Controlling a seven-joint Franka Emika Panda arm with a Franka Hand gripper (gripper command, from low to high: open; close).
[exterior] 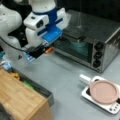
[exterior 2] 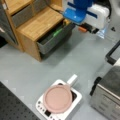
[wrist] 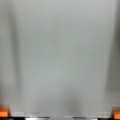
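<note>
While the grey worktop [exterior: 62, 75] carries a steel toaster oven [exterior: 100, 42] at its far edge and a wooden drawer cabinet [exterior 2: 37, 27] with a grey drawer [exterior 2: 53, 37] open, the orange-tipped gripper [exterior: 41, 51] hangs released and empty near the oven's glass door [exterior: 75, 48]; a careless swing risks striking it. A pink round pan [exterior 2: 58, 98] rests on a white hotplate [exterior 2: 75, 100] at the near edge.
</note>
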